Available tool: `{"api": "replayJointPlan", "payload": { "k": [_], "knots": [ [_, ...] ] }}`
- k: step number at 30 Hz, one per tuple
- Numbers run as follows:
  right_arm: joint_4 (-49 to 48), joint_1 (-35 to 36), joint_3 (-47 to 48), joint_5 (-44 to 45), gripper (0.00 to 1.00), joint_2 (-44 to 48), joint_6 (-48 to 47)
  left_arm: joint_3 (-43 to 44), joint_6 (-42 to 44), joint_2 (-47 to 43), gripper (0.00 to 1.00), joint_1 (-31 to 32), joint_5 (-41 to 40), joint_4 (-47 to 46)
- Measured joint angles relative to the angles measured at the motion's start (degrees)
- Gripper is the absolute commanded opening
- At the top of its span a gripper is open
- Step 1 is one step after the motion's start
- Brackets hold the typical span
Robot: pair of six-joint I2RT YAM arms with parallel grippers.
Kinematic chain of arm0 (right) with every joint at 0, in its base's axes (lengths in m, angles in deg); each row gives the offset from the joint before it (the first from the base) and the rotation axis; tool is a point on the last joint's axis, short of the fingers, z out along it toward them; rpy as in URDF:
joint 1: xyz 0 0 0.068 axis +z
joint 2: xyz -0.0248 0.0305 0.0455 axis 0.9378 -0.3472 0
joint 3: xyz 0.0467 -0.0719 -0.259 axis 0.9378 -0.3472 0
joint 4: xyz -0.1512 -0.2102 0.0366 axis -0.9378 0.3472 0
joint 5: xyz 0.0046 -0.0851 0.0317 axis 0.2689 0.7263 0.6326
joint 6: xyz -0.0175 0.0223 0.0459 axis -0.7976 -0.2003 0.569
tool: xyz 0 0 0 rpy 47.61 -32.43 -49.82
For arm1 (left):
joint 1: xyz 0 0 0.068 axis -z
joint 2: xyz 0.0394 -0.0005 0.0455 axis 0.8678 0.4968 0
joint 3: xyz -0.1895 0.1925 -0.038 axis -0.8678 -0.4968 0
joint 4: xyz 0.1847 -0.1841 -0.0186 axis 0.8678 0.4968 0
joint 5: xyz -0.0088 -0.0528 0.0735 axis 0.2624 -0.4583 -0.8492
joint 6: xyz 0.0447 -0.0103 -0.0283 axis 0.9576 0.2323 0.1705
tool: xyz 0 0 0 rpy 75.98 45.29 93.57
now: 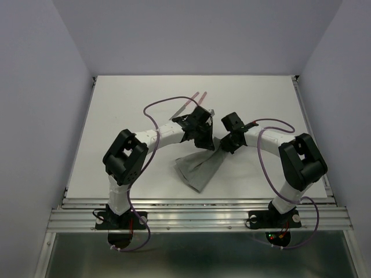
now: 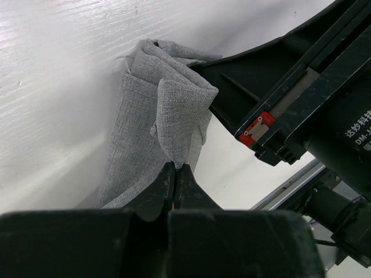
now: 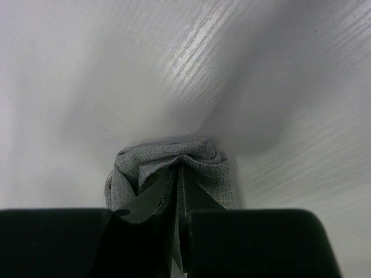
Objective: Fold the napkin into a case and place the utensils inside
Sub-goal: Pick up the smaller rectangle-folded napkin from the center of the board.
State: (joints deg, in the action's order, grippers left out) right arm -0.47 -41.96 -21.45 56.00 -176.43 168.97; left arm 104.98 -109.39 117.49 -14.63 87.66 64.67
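The grey napkin [image 1: 200, 167] lies bunched and partly folded on the white table, its top end lifted between the two grippers. My left gripper [image 1: 204, 141] is shut on a fold of the napkin [image 2: 168, 127]. My right gripper [image 1: 223, 143] is shut on the napkin's bunched edge [image 3: 174, 156]. The two grippers are close together above the cloth. The utensils [image 1: 194, 101], with pinkish handles, lie behind the left gripper at the back of the table, partly hidden by it.
The right arm's black gripper body [image 2: 301, 87] fills the right side of the left wrist view. The table's metal front rail [image 1: 197, 202] runs just below the napkin.
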Motion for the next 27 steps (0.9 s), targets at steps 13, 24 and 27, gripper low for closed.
{"api": "replayJointPlan", "payload": {
  "k": [13,24,27],
  "knots": [
    [-0.02,0.0,0.0,-0.04,0.09,0.0,-0.02,1.42,-4.46,3.8,0.0,1.95,-0.48,-0.39],
    [-0.07,0.0,0.0,-0.04,0.09,0.0,-0.02,4.98,-12.07,7.41,0.0,1.95,-1.29,0.79],
    [-0.09,0.0,0.0,-0.07,0.09,0.0,-0.04,5.01,-13.9,7.41,0.0,1.95,-1.66,1.22]
  ]
}}
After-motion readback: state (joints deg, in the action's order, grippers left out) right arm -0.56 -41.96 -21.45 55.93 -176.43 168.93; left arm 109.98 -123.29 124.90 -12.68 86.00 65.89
